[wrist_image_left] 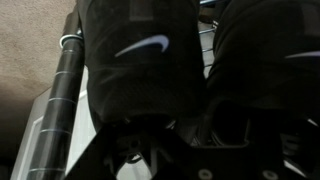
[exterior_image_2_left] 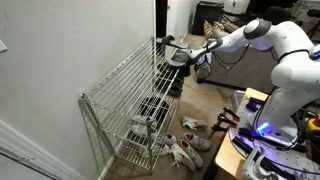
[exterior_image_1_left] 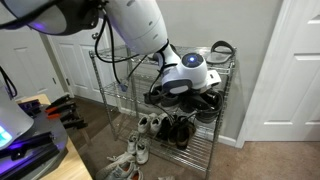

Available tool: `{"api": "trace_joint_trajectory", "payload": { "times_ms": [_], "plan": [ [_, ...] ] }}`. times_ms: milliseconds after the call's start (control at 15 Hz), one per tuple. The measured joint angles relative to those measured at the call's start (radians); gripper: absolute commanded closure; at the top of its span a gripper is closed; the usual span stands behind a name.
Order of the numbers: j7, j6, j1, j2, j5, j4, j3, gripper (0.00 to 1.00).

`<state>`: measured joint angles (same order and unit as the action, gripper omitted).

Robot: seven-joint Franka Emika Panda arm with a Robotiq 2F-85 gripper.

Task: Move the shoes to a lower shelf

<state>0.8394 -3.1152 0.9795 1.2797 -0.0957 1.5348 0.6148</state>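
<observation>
The black shoes (exterior_image_1_left: 180, 92) rest under my gripper (exterior_image_1_left: 186, 78) at the front of the silver wire rack, below its top tier and on the middle tier (exterior_image_1_left: 215, 112). In an exterior view the shoes (exterior_image_2_left: 178, 62) sit at the rack's far end by the gripper (exterior_image_2_left: 191, 56). In the wrist view both shoes (wrist_image_left: 135, 60) fill the frame, one with a white swoosh. The gripper (wrist_image_left: 190, 140) is dark and close against their heels and is opening. A chrome rack post (wrist_image_left: 60, 95) runs along the left.
Grey slide sandals (exterior_image_1_left: 218, 50) lie on the top tier. Dark shoes (exterior_image_1_left: 178, 128) sit on the bottom tier. White sneakers (exterior_image_1_left: 135, 150) lie on the carpet in front of the rack, also in an exterior view (exterior_image_2_left: 185, 150). White doors stand on both sides.
</observation>
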Motion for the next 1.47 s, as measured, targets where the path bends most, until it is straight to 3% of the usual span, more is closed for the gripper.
{"api": "trace_joint_trajectory", "payload": {
  "times_ms": [333,733,1200,1467],
  "plan": [
    [0.000,-0.009,0.045,-0.002,-0.040,0.011,0.036,0.00],
    [0.000,-0.037,0.146,-0.031,-0.102,0.097,0.111,0.00],
    [0.000,-0.032,0.325,-0.118,-0.159,0.310,0.221,0.00],
    [0.000,-0.009,0.411,-0.190,-0.160,0.422,0.237,0.00]
  ]
}}
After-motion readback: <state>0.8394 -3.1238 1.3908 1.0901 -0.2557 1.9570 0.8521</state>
